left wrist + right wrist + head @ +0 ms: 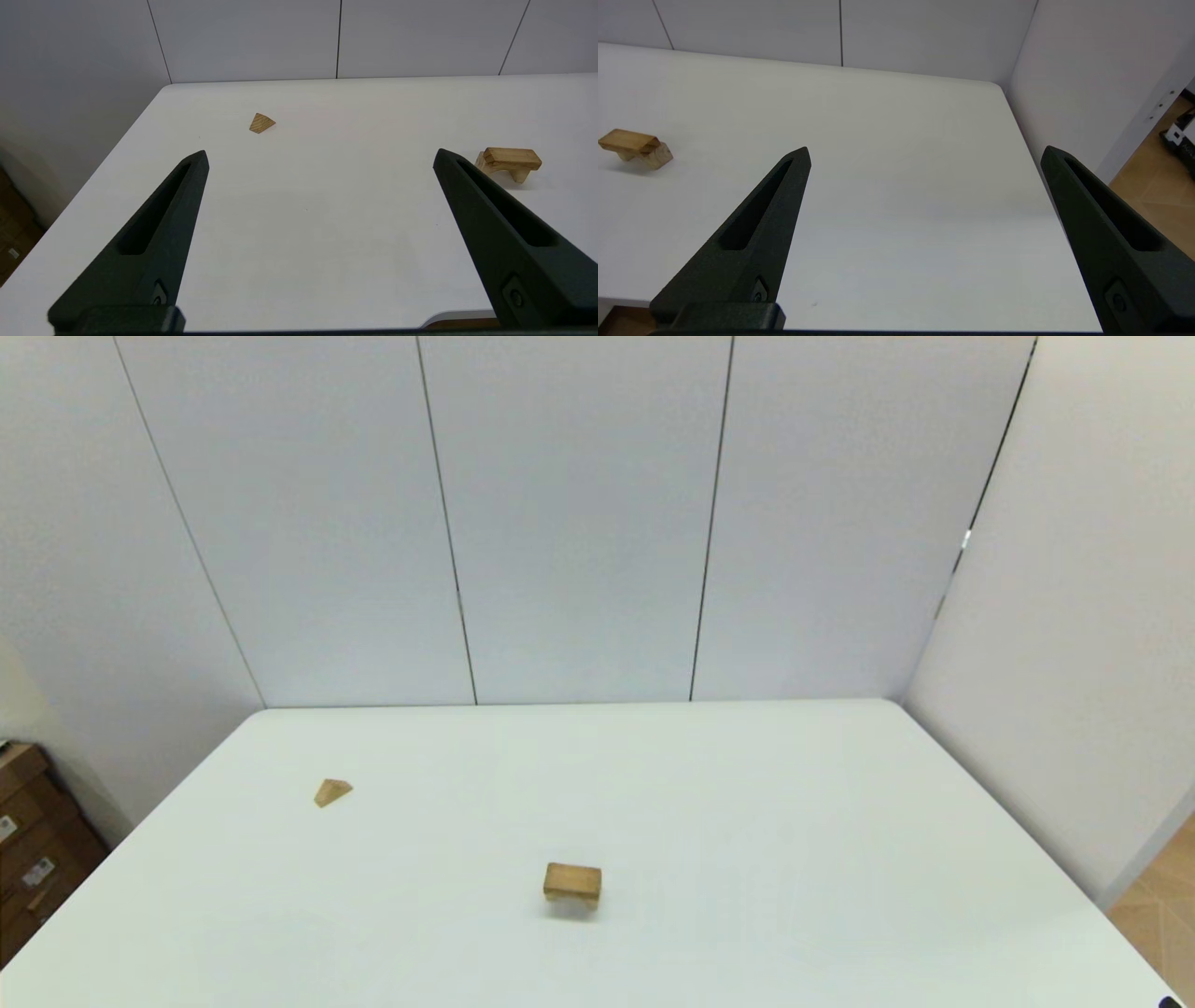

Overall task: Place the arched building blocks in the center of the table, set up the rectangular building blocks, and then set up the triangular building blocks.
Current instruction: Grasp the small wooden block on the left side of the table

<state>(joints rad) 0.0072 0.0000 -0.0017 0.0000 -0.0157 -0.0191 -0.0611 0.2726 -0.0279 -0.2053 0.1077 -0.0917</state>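
Two blocks stacked mid-table: rectangular block atop arched block.

A big white table with rounded corners fills the space in front of the grey wall panels. Near its middle stands a little wooden arch block on its two short legs, with a curved gap under it. A flat rectangle block lies right on top of the arch, like a roof, so it does not touch the table itself. Far off to the left side, well apart from those two, a small triangle block lies on the white top. Thin grain lines show on its face.
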